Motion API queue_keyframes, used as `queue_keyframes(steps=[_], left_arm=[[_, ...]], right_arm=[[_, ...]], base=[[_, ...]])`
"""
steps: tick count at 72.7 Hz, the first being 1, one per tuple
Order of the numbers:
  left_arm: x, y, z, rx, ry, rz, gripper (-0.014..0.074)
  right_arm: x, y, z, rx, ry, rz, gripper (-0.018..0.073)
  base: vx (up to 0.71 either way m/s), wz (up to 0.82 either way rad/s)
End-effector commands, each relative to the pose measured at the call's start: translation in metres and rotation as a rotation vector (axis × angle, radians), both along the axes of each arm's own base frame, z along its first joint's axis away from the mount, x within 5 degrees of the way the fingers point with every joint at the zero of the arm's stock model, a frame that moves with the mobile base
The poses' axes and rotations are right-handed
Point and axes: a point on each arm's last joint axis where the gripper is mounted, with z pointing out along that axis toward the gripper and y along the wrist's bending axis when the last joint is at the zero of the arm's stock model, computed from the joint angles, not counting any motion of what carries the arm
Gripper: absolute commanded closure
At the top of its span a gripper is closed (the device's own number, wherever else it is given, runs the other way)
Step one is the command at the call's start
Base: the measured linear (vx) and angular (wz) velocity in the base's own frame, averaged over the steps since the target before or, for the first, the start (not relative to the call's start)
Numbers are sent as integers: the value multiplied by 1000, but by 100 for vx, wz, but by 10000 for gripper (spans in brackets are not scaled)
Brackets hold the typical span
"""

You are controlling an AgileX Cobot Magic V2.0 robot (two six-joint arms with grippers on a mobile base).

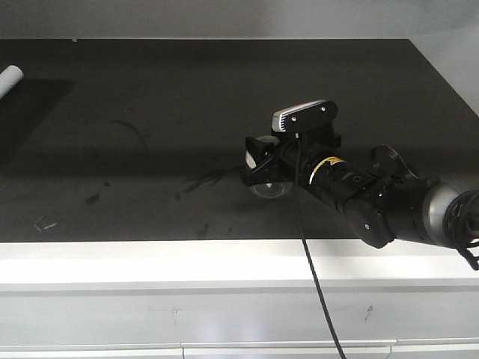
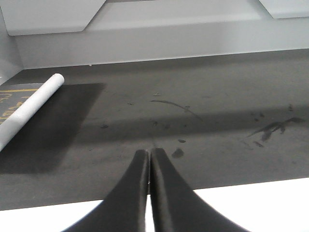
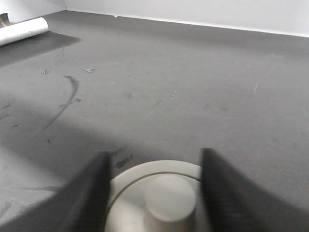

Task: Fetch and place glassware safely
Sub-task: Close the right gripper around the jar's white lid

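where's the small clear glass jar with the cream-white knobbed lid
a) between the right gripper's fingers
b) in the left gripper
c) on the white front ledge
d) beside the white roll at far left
a: the right wrist view shows the glass jar sitting between the dark fingers of the right gripper, while the left gripper is shut and empty.

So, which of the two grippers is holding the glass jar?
The right gripper: it clasps the glass jar, cream lid showing, from both sides. The left gripper is shut on nothing, above the dark table.
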Motion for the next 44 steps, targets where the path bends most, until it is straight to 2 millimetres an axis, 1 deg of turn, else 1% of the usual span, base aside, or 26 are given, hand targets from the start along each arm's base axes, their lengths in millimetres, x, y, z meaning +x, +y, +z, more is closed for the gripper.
queue_keyframes(steps=[1, 11, 18, 25, 32, 44], left_arm=[[0, -1, 15, -14, -88, -11, 603], [0, -1, 15, -14, -88, -11, 603], [0, -1, 15, -14, -88, -11, 603], [0, -1, 15, -14, -88, -11, 603], [0, -1, 15, -14, -88, -11, 603], [0, -1, 15, -14, -88, -11, 603]], right_arm=[[1, 0, 21, 26, -67, 1, 300], [1, 0, 19, 18, -53, -1, 444], [0, -1, 22, 21, -60, -1, 569], [-3, -2, 33, 31, -85, -1, 569], [-8, -5, 51, 44, -119, -3, 567], [-24, -14, 86, 46, -158, -15, 562]], base=[[0, 0], [0, 0], [0, 0], [0, 0], [0, 0], [0, 0]])
